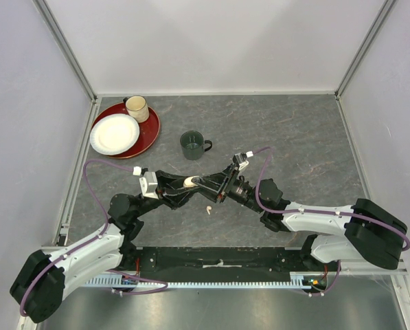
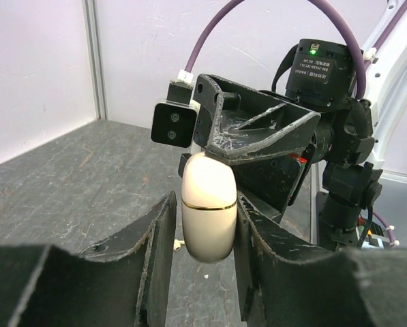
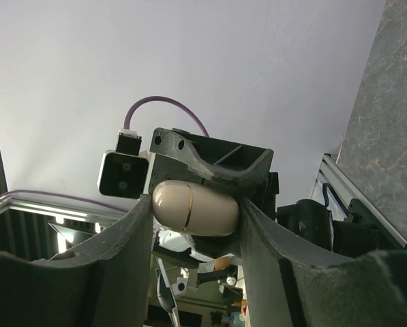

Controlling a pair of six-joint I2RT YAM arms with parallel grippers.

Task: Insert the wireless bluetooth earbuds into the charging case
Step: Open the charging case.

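My left tool (image 2: 208, 228) clamps the cream charging case (image 2: 208, 197) above mid-counter (image 1: 301, 137), both arms stretched inward, nose to nose. The right tool (image 3: 196, 216) brackets the case too; whether it pinches, I cannot tell. One white earbud (image 1: 209, 207) lies just below, and the mug (image 1: 193, 144) is well apart.

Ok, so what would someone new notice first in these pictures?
A cream egg-shaped case is held above the middle of the grey table, between the fingers of both the left gripper and the right gripper. Just below it, nearer the arm bases, a small white earbud lies loose, and a green mug stands behind.
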